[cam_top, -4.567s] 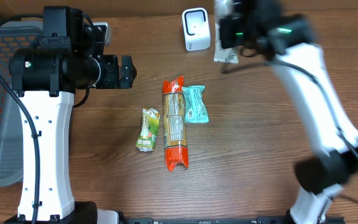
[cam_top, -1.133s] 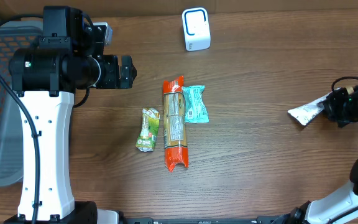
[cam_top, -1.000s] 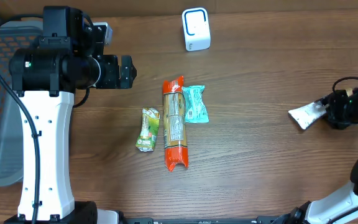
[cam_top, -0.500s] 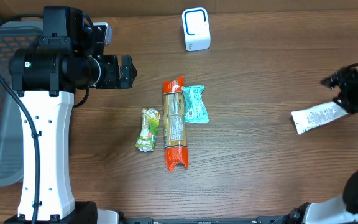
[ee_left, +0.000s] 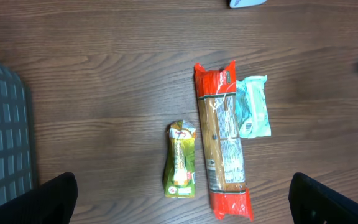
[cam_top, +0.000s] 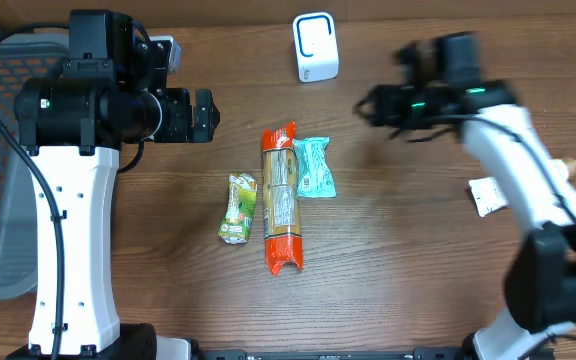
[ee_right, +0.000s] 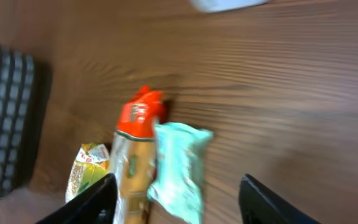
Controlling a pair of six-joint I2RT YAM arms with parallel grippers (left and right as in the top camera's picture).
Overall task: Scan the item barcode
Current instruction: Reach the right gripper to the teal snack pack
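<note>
- One long pasta packet (cam_top: 281, 198) lay mid-table, touching the teal packet (cam_top: 313, 167); a grab might have dragged both.
- Right gripper (ee_right: 176, 180) hovered near, fingers apart, empty; left gripper (cam_top: 206, 115) gaped wide, empty.
- The thin teal packet could have slipped the pinch.

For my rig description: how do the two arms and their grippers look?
Both arms have white links and black joint housings. The left arm carries a looping black cable; the right arm shows small green lights. The left gripper and right gripper are black.

Table (cam_top: 398, 290) — matt wood, pasta packet (cam_top: 281, 200) — glossy plastic
</note>
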